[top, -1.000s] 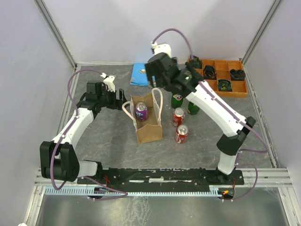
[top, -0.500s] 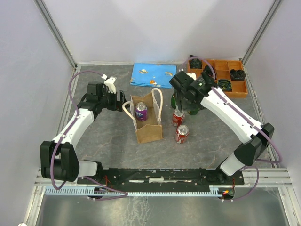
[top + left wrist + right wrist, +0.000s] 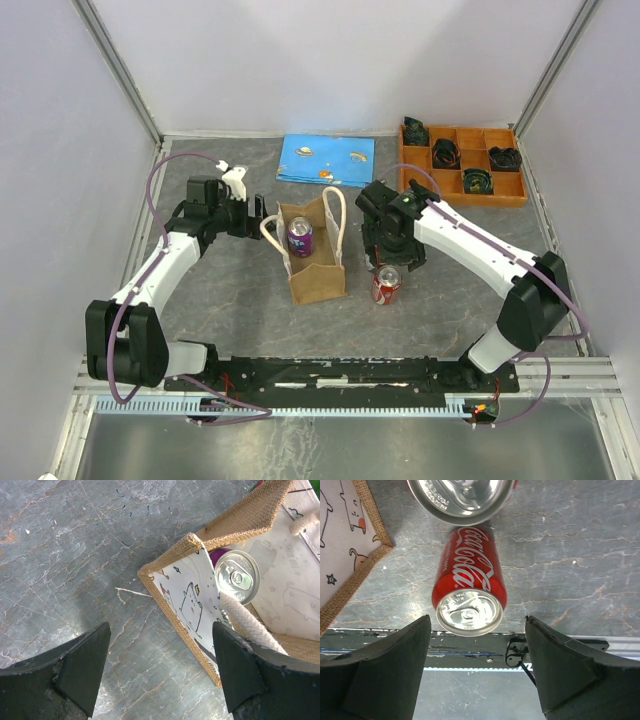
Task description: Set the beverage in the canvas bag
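Now my right jaws hang wide and empty over the bench (image 3: 220, 310), above two upright cans just right of the canvas bag (image 3: 318, 270). Seen from my right wrist, a red cola can (image 3: 469, 592) stands between them, and a second can's silver lid (image 3: 462, 497) shows beyond it. My left jaws, also wide and empty, hover by the bag's left edge. A purple can (image 3: 236, 576) stands inside the bag.

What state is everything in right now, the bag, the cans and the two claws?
canvas bag: upright, mouth open, one can inside.
purple can: upright inside the bag.
cola can: upright on the table, outside the bag.
left gripper: open, beside the bag.
right gripper: open, above the cola can.
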Controlling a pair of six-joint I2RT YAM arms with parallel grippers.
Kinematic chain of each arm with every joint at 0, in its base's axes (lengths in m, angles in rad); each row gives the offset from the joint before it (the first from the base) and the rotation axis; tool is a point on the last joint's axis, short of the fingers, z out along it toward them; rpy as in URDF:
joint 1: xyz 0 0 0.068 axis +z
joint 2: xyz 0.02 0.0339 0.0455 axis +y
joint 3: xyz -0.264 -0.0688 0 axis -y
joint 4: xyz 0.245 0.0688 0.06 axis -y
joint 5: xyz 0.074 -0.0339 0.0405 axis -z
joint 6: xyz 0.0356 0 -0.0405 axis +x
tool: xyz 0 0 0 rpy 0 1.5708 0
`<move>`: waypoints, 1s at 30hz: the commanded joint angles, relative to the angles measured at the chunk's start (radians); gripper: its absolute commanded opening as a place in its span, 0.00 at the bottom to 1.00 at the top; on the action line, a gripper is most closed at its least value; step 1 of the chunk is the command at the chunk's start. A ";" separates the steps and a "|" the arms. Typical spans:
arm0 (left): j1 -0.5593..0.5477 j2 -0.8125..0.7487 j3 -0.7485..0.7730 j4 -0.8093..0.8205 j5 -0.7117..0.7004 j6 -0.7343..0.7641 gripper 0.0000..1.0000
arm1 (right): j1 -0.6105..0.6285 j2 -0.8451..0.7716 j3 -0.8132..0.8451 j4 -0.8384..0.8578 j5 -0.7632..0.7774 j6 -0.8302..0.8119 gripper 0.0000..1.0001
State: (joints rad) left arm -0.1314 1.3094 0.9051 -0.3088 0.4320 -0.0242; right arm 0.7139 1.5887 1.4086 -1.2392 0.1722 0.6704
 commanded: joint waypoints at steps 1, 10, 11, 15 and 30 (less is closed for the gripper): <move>-0.004 -0.024 0.009 0.005 0.034 0.026 0.89 | 0.011 0.021 -0.023 0.082 -0.055 0.021 0.84; -0.005 -0.023 0.006 0.002 0.033 0.026 0.89 | 0.042 0.050 -0.119 0.129 -0.065 0.033 0.83; -0.005 -0.024 0.005 0.002 0.033 0.026 0.89 | 0.044 0.051 -0.126 0.130 -0.059 0.036 0.81; -0.004 -0.025 0.005 -0.004 0.031 0.027 0.89 | 0.046 0.049 -0.130 0.128 -0.034 0.042 0.65; -0.007 -0.018 0.012 -0.007 0.033 0.034 0.89 | 0.049 -0.049 0.251 -0.123 0.096 0.033 0.00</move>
State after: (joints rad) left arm -0.1314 1.3094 0.9051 -0.3164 0.4324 -0.0231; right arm 0.7593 1.6260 1.4612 -1.2690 0.1917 0.7025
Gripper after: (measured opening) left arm 0.888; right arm 0.711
